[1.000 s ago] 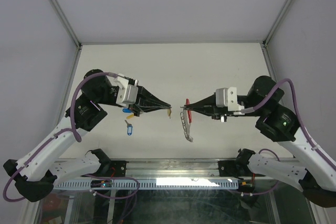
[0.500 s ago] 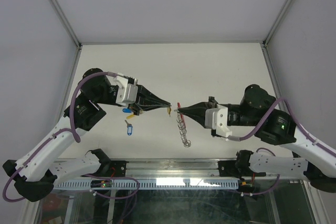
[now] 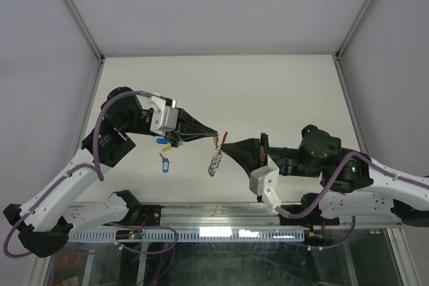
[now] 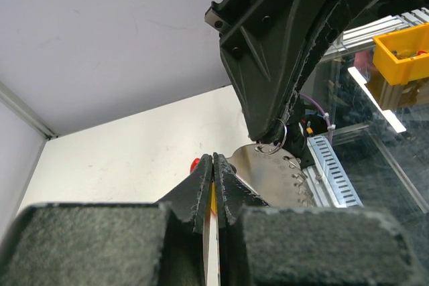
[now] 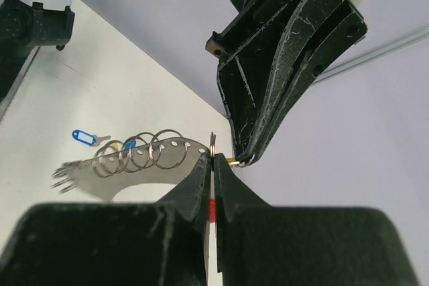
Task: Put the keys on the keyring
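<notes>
Blue-tagged key point(image 3: 164, 163) lies on the worktop point(image 3: 281, 85) left of centre, toward the near edge. A second blue key point(image 3: 162, 141) sits partly hidden under the left gripper point(image 3: 214, 136), whose fingers are pinched tight on a yellow-tagged key point(image 3: 216, 141). Just right, almost tip to tip at mid-worktop, the right gripper point(image 3: 224, 144) clamps the keyring point(image 3: 214, 163) by its red end, ringed chain trailing toward the near edge.

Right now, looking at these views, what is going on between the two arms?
The left gripper is shut on a yellow-tagged key. The right gripper pinches the keyring by its red part, with the chain dangling below. Their tips meet above the table. The key is not visibly threaded on. A blue-tagged key lies on the table.
</notes>
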